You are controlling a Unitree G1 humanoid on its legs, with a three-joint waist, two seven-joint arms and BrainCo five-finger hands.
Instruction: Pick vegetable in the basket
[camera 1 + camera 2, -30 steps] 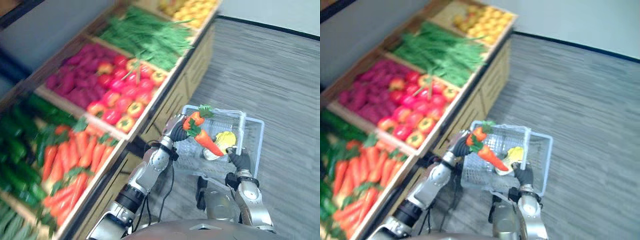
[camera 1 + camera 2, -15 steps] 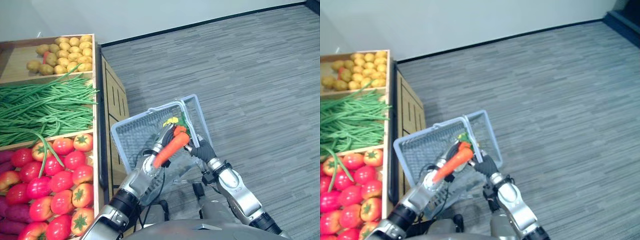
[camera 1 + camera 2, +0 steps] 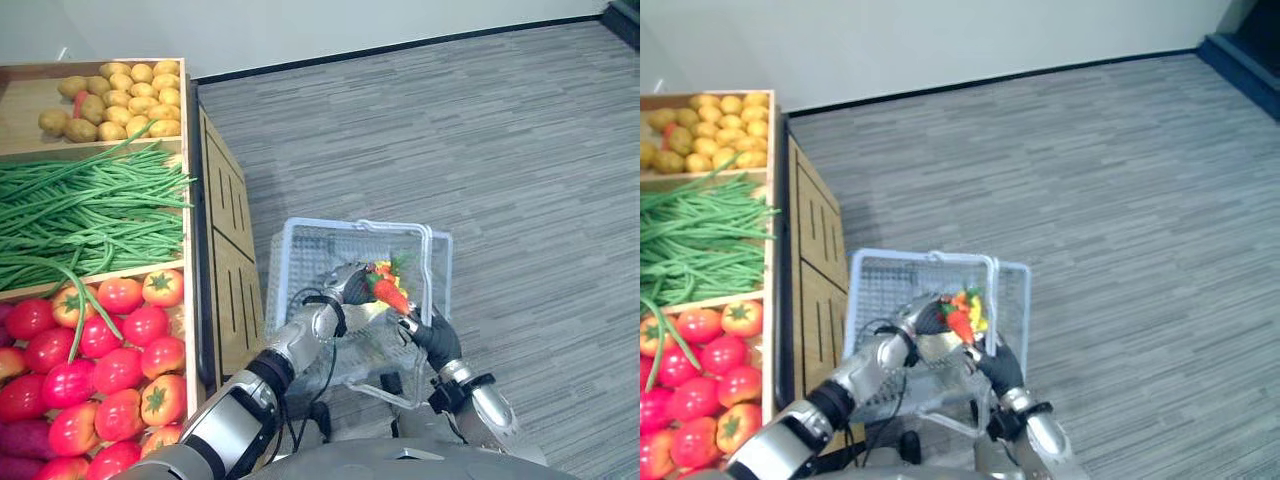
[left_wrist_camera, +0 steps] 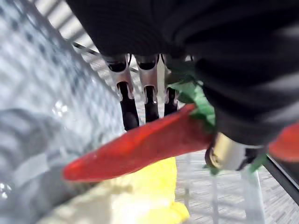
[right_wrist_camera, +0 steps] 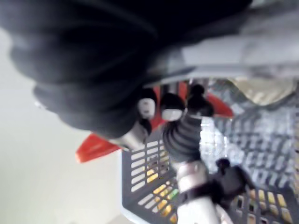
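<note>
Basket (image 3: 300, 255): pale mesh, open side up, above the grey floor (image 3: 520, 150); whether it rests on anything cannot be told.
Carrot (image 3: 388, 292): inside the basket's rim, near its right wall, tip slanting down towards the right-hand corner.
Left hand (image 3: 350, 285): enters the basket from its left side; fingers (image 4: 127, 98) and thumb are opening round the carrot at its leafy end.
Right hand (image 3: 433, 340): at the basket's near right corner; fingers (image 5: 173, 112) curled round the basket's raised handle.
Yellow vegetable (image 4: 140, 205): lying in the basket, below the carrot; contact between the two cannot be told.
Stand (image 3: 228, 250): wooden, just left of the basket; contact with it not clear.
Tomatoes (image 3: 90, 350): in the stand bin left of the basket.
Beans (image 3: 80, 200): in the next bin beyond the tomatoes.
Potatoes (image 3: 110, 95): in the bin farthest from the basket.
</note>
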